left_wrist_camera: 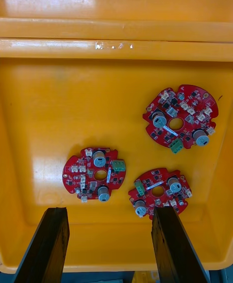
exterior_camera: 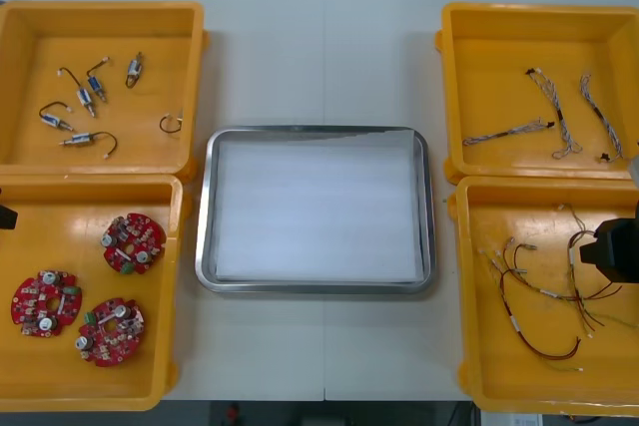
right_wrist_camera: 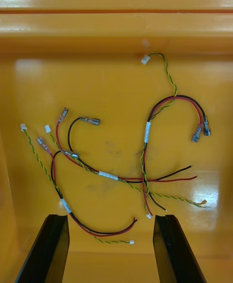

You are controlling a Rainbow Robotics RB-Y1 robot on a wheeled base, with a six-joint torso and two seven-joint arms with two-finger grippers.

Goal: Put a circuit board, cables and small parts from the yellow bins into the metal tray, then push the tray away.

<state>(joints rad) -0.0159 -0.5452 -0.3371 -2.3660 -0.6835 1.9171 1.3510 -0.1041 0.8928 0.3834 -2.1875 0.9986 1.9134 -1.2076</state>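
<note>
Four yellow bins (exterior_camera: 100,12) sit on the light table (exterior_camera: 319,57), two per side, with the metal tray (exterior_camera: 206,216) between them, white inside. From overhead you get the whole layout. There are three red circuit boards (exterior_camera: 132,242) in the near-left bin and small metal parts (exterior_camera: 85,97) with black leads in the far-left one. The twisted blue and white cables (exterior_camera: 554,112) are far right, and the red and yellow cables (exterior_camera: 539,296) near right.

What that overhead view won't tell you is the fingers. The right gripper (exterior_camera: 611,251) is just a black block over the near-right bin, covering a bit of the cable tangle. The left arm is cut down to a dark sliver at the left edge.

The wrist cams sort it out. The left gripper (left_wrist_camera: 109,212) hangs over the boards with its fingers spread wide, touching none of them. The right gripper's fingers stand just as far apart above the red and yellow bundle, clear of it. The near-right bin runs off the right edge of the overhead view.
</note>
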